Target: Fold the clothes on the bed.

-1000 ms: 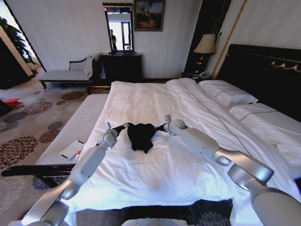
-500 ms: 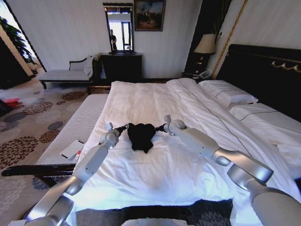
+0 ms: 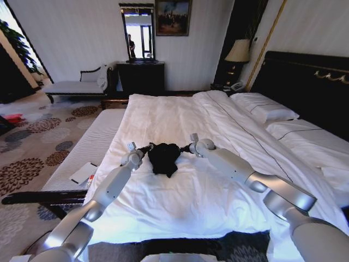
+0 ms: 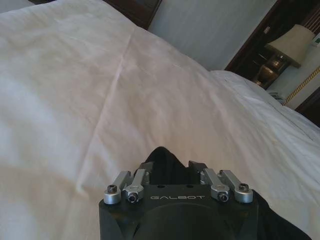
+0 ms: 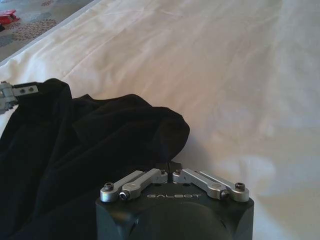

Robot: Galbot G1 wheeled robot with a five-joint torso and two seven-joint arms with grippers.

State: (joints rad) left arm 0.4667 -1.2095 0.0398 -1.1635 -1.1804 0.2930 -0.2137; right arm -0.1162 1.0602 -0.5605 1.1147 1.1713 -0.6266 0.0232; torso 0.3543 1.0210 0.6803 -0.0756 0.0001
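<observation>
Mid-bed [image 3: 163, 117], at my twelve o'clock, I see the black T-shirt [image 3: 163, 157] bunched on the white duvet. My left gripper [image 3: 147, 148] is closing on its nine o'clock edge, and my right gripper [image 3: 184, 148] is clamped on its three o'clock edge.

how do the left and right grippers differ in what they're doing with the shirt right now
The left gripper grips the T-shirt at its left edge, its arm reaching in from the bed's bench side. The right gripper grips the right edge, on the headboard side. Only the right is shut on the cloth, the two level with each other.

I see matt black cloth T-shirt [image 3: 163, 156], smooth white cotton bed [image 3: 180, 117] sheet, faintly creased, brushed metal gripper linkages on glossy black housing
</observation>
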